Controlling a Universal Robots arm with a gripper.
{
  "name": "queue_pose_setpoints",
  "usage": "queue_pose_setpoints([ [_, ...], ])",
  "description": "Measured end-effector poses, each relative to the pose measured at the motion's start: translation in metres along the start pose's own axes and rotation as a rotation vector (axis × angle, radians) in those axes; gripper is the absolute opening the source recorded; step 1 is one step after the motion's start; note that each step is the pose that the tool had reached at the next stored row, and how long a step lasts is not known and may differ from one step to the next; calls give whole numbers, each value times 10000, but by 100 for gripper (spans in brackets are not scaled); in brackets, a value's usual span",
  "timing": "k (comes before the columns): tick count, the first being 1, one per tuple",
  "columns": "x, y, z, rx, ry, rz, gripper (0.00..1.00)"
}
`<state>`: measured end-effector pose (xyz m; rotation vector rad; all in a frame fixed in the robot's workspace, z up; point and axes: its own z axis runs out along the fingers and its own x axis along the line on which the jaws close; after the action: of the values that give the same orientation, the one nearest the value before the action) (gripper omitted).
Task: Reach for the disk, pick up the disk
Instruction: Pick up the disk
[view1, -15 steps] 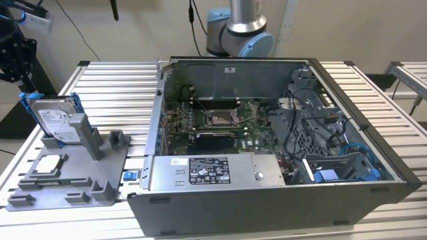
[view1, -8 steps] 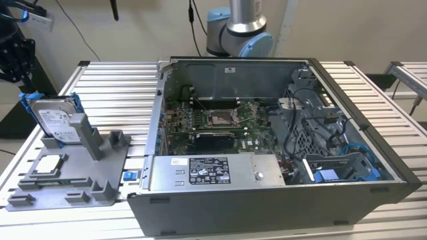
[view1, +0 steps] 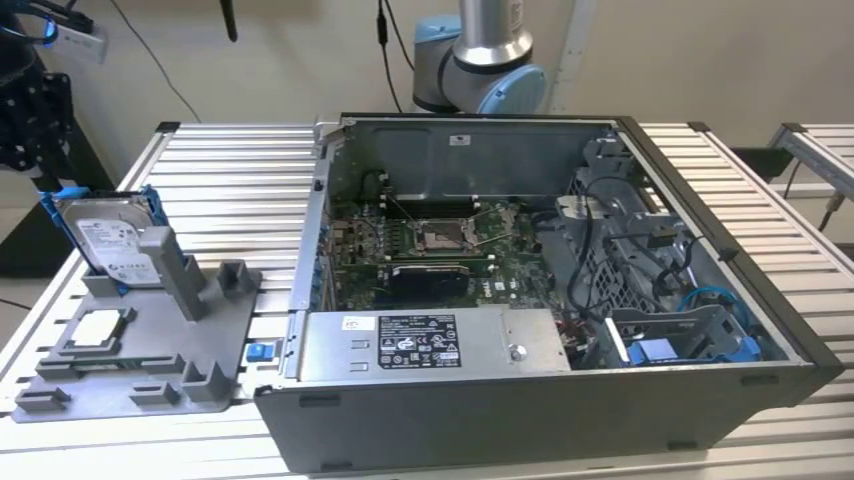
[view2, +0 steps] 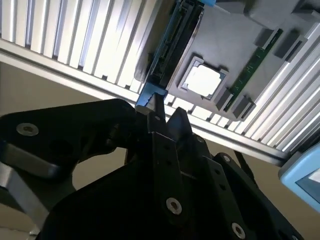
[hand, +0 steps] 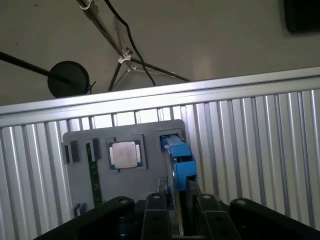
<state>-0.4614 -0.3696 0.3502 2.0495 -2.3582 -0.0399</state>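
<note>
1. Position: the disk (view1: 107, 240), a flat silver-grey hard drive with a white label in a blue plastic bracket, stands upright on its edge in a slot of the grey plastic holder (view1: 200, 340).
2. The black pincer (hand: 179, 200) hangs just above the holder, over the disk's upper edge.
3. Its fingers are parted and grip nothing; the blue edge lies in line with their gap.

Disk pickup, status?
Gripper astride disk edge, grip unconfirmed. Disk upright in grey fixture, not lifted. No obstruction seen.
</note>
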Motion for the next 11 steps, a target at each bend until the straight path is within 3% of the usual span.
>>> queue_pose_setpoints([
  [4,-8,1,17,0,-1,1,0],
  [11,-96,9,141,3,1,-55,0],
])
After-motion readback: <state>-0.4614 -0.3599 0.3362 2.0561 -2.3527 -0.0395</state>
